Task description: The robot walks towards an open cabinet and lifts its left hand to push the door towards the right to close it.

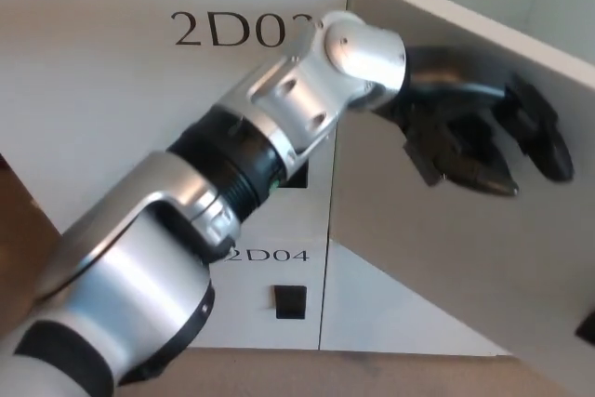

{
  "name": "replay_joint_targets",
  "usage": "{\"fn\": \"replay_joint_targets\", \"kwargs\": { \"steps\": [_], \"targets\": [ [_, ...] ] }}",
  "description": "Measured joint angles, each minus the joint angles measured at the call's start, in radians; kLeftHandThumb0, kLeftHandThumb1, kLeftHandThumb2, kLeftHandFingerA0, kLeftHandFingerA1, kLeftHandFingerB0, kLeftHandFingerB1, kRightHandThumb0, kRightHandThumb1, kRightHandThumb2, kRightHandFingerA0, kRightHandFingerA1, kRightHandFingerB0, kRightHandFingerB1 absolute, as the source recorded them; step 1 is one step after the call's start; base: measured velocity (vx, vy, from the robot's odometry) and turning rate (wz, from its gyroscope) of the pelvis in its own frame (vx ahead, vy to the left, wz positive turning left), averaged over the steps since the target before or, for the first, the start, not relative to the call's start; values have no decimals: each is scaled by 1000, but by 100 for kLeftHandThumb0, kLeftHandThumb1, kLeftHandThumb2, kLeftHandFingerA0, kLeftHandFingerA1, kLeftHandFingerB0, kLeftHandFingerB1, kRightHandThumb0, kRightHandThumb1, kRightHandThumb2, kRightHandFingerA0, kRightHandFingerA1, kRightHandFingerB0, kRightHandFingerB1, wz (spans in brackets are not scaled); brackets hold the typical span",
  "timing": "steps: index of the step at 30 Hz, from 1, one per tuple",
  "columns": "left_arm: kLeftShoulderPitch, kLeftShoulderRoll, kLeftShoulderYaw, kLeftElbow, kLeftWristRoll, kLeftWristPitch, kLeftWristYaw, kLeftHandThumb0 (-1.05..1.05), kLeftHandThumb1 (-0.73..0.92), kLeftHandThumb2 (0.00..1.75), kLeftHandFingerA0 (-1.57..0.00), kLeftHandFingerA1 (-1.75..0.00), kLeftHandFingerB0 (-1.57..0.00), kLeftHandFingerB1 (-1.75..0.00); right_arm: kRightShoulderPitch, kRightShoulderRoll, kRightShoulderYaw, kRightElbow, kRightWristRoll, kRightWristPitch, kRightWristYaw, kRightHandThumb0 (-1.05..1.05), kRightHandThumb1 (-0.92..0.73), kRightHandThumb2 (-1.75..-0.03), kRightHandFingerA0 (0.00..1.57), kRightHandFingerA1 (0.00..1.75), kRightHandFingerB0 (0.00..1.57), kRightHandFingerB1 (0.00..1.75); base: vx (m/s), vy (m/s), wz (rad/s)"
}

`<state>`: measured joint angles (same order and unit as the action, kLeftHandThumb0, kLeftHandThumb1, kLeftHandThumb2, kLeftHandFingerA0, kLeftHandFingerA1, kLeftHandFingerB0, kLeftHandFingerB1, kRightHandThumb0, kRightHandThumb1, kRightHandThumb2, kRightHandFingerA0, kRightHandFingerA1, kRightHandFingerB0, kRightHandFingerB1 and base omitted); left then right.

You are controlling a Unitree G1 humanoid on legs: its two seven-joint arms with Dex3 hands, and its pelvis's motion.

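Left hand (483, 132) against open door (446, 230).

Head view: reaching in from lower left across the cabinet (112, 118) front marked 2D03; fingers (544, 141) spread, grasping nothing, bent, at the door's face near its top edge; door swung out at an angle, filling picture right, hinged beside 2D03; lower panel 2D04 (270, 256) below the arm; right hand out of sight.

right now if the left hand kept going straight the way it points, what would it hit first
The left hand points right, with the open cabinet door directly ahead. It would meet that door panel first; it may already touch it, but depth is unclear.
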<state>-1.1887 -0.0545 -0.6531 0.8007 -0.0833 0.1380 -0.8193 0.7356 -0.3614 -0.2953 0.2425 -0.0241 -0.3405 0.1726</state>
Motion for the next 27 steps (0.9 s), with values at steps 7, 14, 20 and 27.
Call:
{"fn": "replay_joint_targets", "kwargs": {
  "steps": [7,14,20,27],
  "targets": [
    [-76,24,28,130,6,0,47,-61,67,60,-8,-30,-8,-26,20,0,-12,-24,0,-4,0,-38,-70,-60,74,44,62,41,0,0,0],
    [-110,71,75,218,1,-1,81,-62,46,83,0,-41,0,-31,24,0,-36,-37,0,-7,0,-38,-71,-61,75,50,61,44,0,0,0],
    [-109,96,115,269,-5,-15,81,-59,63,61,-16,-30,-9,-22,25,0,-48,-54,0,-15,2,-41,-66,-62,71,49,60,44,0,0,0],
    [-68,138,176,294,-11,-58,80,-63,67,61,-22,-31,-16,-27,30,0,-65,-82,13,-28,16,-38,-68,-61,72,49,59,43,0,0,0]
  ]
}}
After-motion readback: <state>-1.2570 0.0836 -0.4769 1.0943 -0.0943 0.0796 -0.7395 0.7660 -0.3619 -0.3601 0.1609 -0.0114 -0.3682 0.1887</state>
